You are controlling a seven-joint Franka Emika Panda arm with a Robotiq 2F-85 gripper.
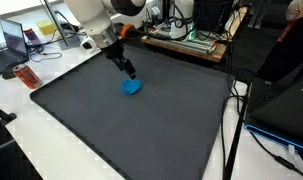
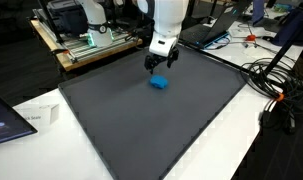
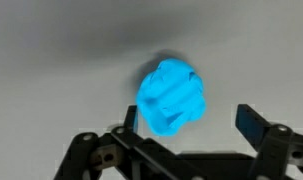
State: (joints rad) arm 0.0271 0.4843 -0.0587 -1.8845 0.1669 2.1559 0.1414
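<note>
A crumpled bright blue object (image 1: 132, 87) lies on the dark grey mat (image 1: 111, 120), also seen in an exterior view (image 2: 160, 83) and in the wrist view (image 3: 172, 96). My gripper (image 1: 130, 72) hangs just above and beside it in both exterior views (image 2: 155, 65). In the wrist view the gripper (image 3: 188, 122) is open: the two dark fingers stand apart, and the blue object sits between them, closer to the left finger. Nothing is held.
The mat (image 2: 151, 120) covers a white table. An orange-red object (image 1: 27, 76) and laptops (image 1: 17, 42) are at one edge. Equipment with cables (image 1: 191, 35) stands at the back. Cables (image 2: 276, 85) and a white box (image 2: 36, 117) lie by the mat.
</note>
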